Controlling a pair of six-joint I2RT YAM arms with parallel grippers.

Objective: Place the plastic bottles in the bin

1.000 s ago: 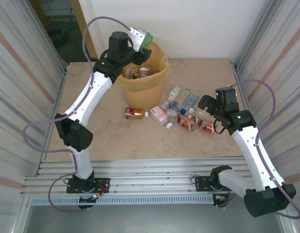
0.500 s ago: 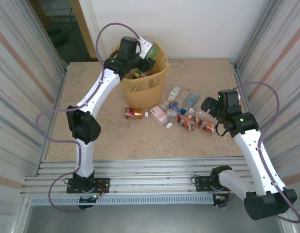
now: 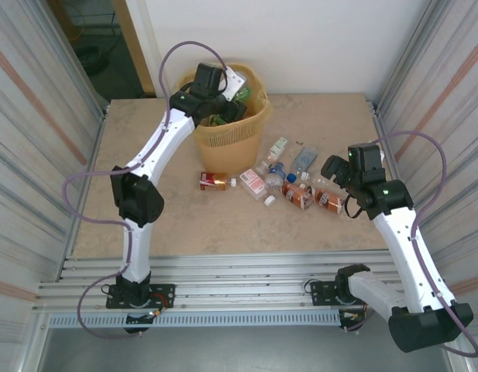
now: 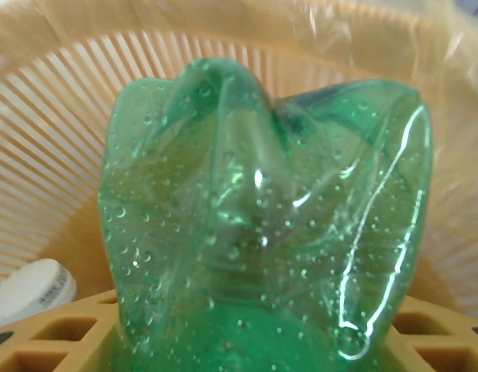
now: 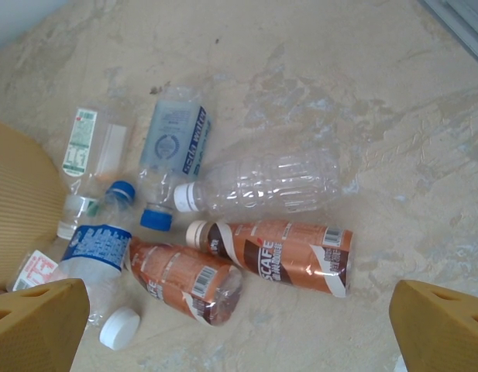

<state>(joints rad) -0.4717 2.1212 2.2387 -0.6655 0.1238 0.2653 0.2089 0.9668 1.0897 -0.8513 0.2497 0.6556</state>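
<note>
The orange-yellow bin (image 3: 232, 128) stands at the back of the table, with a few bottles lying inside it. My left gripper (image 3: 229, 84) reaches over its rim, shut on a crumpled green plastic bottle (image 4: 262, 225), whose base fills the left wrist view against the ribbed bin wall (image 4: 45, 155). My right gripper (image 5: 239, 318) hangs open above two brown-labelled bottles (image 5: 277, 254) lying on the table, with a clear bottle (image 5: 262, 186) just beyond them. Neither of its fingers (image 5: 37, 322) touches a bottle.
More bottles lie to the right of the bin: a blue-capped one (image 5: 175, 147), a white-and-green labelled one (image 5: 80, 151), a blue-labelled one (image 5: 95, 248) and a loose white cap (image 5: 118, 328). A red-labelled bottle (image 3: 214, 180) lies apart in front of the bin. Corrugated walls close both sides.
My left arm has swung right and down, carrying the green bottle from above the bin's back rim into its mouth. My right arm shifted slightly and stays open.
</note>
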